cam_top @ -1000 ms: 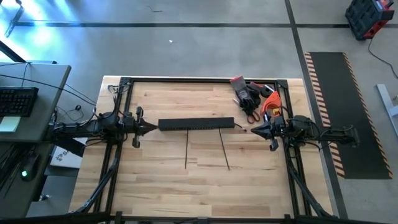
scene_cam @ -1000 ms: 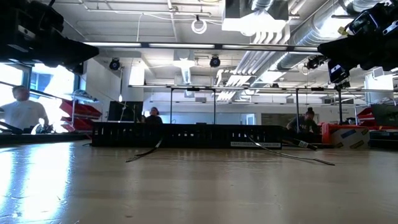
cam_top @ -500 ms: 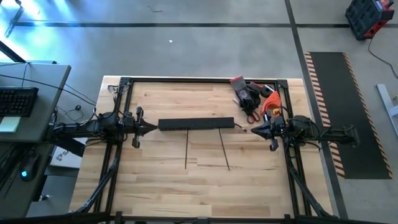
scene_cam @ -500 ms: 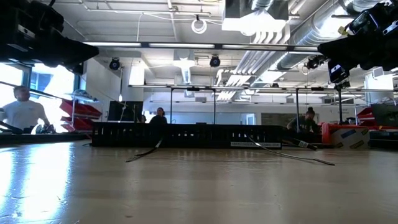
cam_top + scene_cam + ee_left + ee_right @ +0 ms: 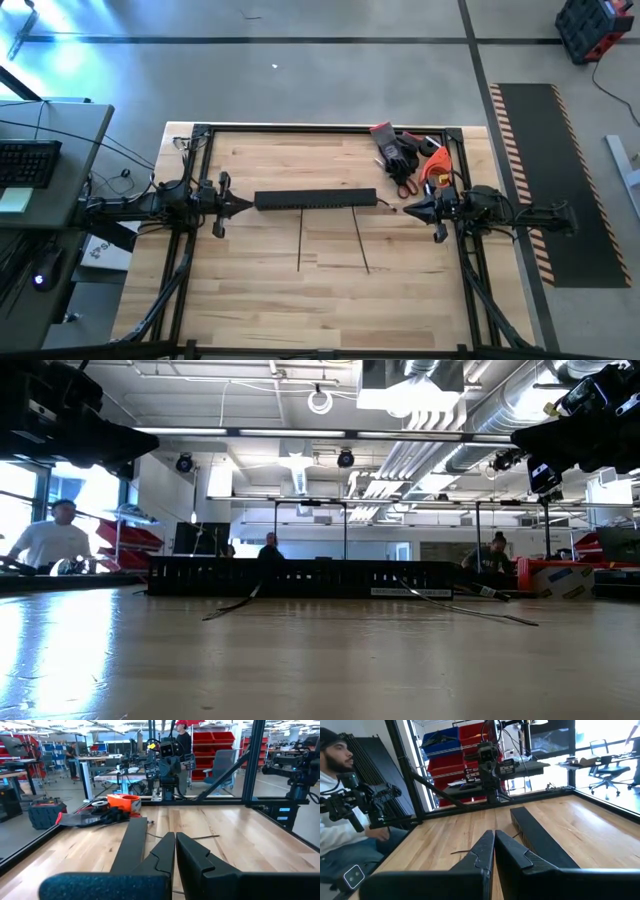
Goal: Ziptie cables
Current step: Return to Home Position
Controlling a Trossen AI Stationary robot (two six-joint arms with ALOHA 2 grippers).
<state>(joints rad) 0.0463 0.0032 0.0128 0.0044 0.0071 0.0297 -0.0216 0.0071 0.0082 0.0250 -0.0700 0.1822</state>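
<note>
The main risk is a knock against the long black closed plastic cable duct [image 5: 316,199], which lies across the middle of the light wooden table [image 5: 260,300]. The left gripper [image 5: 244,204] has its tip higher than the left end of the duct. If that arm swings sideways when it comes down, it could push the duct askew or open its cover. Two thin dark strips [image 5: 300,240] come out of the duct toward the near side and lie flat on the wood. A low gripper could catch one of them and drag the whole duct.

The cables themselves are partly visible: an end sticks out at the right end of the duct. I judge that the rest is inside the duct, so they lie between the two grippers. The right gripper [image 5: 408,209] is near the right end of the duct, but higher than it.

In the wrist views, the left fingers [image 5: 162,854] and the right fingers [image 5: 481,852] are pressed together, and both are clenched on nothing.
</note>
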